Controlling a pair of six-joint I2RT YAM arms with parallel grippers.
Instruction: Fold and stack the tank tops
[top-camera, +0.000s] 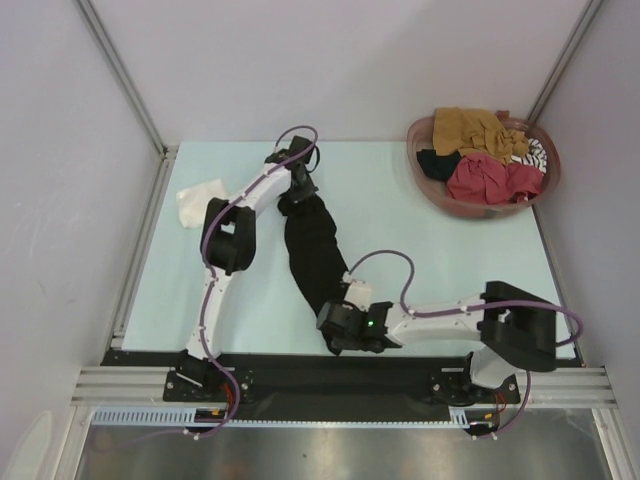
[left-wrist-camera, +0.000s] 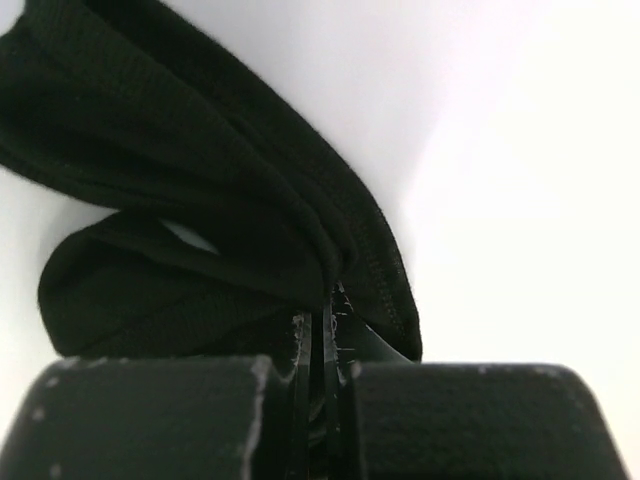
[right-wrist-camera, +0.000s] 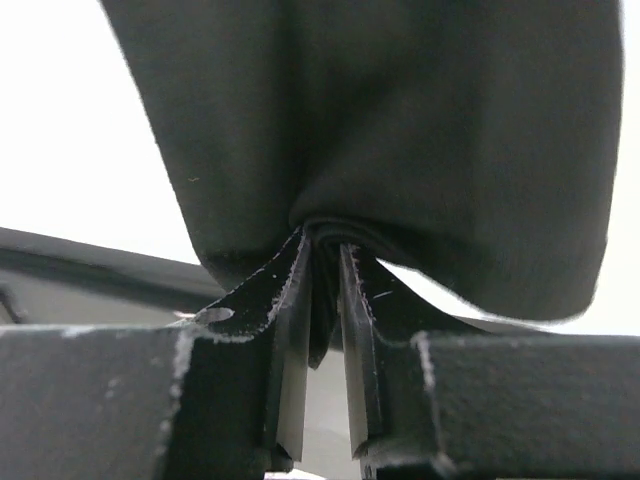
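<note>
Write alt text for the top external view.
A black tank top lies across a pale table, gripped by the left pincer at its far end and the right pincer at its near end. A white tank top lies far left; a basket holds more garments far right.

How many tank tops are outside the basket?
2: the black tank top, stretched from left gripper to right gripper; the white tank top at the table's left edge.

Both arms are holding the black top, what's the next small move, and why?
Probably ease the grippers apart to stretch it out. The left gripper is shut on the far end of the black top, the right gripper on the near end, and the cloth between them lies bunched in a narrow curved strip.
</note>
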